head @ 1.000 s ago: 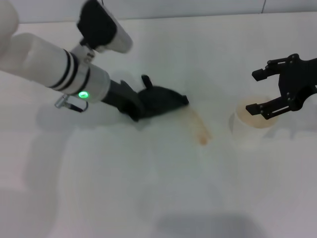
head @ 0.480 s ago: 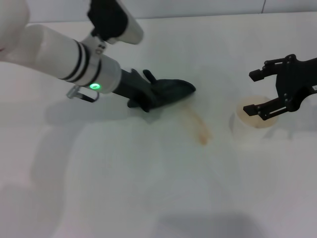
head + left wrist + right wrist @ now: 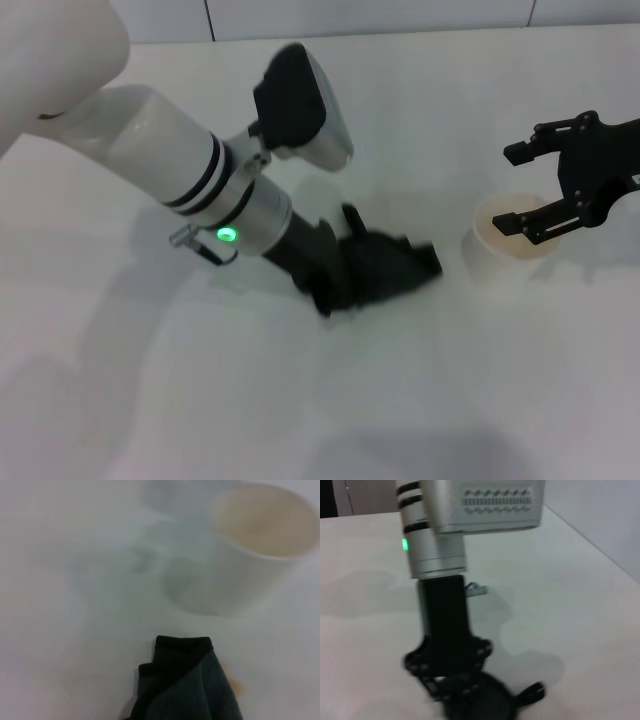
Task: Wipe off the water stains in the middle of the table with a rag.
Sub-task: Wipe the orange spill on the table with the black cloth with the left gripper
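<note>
My left gripper [image 3: 343,266] is shut on the rag [image 3: 395,268], a dark cloth pressed flat on the white table [image 3: 180,400] near the middle. In the head view the rag covers the spot where the water stains lay, so none show there. In the left wrist view the rag's [image 3: 187,687] folded edge points toward the cup, and a small orange trace of the water stains [image 3: 235,686] sits at its side. The right wrist view shows the left gripper [image 3: 451,672] and the rag [image 3: 485,702] from the front. My right gripper [image 3: 540,190] hangs open at the right, above the cup.
A white paper cup [image 3: 508,250] with an orange-tinted inside stands just right of the rag, also large in the left wrist view as the cup [image 3: 250,550]. The table's far edge meets a grey wall at the back.
The left arm has swept the rag right and toward the near side, over the orange streak, which no longer shows in the head view. The right gripper has stayed in place.
</note>
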Robot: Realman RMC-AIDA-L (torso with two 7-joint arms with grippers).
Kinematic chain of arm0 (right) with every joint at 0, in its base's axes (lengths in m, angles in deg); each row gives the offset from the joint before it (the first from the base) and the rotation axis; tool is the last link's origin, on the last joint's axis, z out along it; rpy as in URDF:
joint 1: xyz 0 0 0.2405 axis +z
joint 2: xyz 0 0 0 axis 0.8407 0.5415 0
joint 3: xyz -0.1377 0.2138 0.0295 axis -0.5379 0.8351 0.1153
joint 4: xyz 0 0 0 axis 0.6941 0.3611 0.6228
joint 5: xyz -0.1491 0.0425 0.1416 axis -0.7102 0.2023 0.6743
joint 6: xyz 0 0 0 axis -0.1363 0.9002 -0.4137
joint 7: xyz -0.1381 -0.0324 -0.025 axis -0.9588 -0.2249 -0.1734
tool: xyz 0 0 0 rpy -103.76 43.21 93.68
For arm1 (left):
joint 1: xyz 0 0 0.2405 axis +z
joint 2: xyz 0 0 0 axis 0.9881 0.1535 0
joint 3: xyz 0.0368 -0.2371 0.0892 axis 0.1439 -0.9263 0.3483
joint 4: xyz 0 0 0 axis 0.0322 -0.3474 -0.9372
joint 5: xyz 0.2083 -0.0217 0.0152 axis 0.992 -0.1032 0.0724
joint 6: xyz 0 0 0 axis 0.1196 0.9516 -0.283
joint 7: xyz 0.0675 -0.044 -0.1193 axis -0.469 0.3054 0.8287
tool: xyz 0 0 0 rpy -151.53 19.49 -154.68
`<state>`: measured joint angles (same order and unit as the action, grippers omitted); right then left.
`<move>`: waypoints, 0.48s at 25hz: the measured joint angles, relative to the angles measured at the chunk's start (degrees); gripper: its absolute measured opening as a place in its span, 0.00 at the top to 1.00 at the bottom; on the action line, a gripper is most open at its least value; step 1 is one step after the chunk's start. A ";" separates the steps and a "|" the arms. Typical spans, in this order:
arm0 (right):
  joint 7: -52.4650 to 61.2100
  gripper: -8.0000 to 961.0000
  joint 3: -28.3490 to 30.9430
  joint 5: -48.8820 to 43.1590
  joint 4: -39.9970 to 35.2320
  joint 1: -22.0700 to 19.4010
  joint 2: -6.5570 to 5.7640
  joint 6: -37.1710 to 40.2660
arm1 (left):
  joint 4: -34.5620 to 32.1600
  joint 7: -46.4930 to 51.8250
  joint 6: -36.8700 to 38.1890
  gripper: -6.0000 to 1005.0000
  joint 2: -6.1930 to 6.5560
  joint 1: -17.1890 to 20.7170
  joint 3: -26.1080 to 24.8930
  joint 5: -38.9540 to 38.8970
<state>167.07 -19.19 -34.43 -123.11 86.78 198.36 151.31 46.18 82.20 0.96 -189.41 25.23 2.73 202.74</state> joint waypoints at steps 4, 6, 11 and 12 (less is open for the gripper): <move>-0.03 0.09 0.23 0.00 -0.09 -0.11 -0.08 0.00 | -1.33 -2.14 5.55 0.89 0.11 0.60 -0.07 -0.44; -0.04 0.09 0.36 0.01 -0.20 -0.17 -0.09 0.02 | -2.57 -2.32 6.81 0.89 0.20 1.09 -0.11 -0.46; -0.02 0.09 0.43 0.01 -0.23 -0.07 -0.09 0.14 | -5.44 -3.22 6.64 0.88 0.08 2.83 -0.11 -0.53; -0.01 0.09 0.39 0.02 -0.14 0.07 -0.04 0.13 | -5.60 -3.20 5.65 0.88 0.07 3.03 -0.11 -0.53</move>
<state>167.05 -18.80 -34.41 -123.26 86.85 198.32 151.44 40.58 79.00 6.61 -189.33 28.26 2.62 202.21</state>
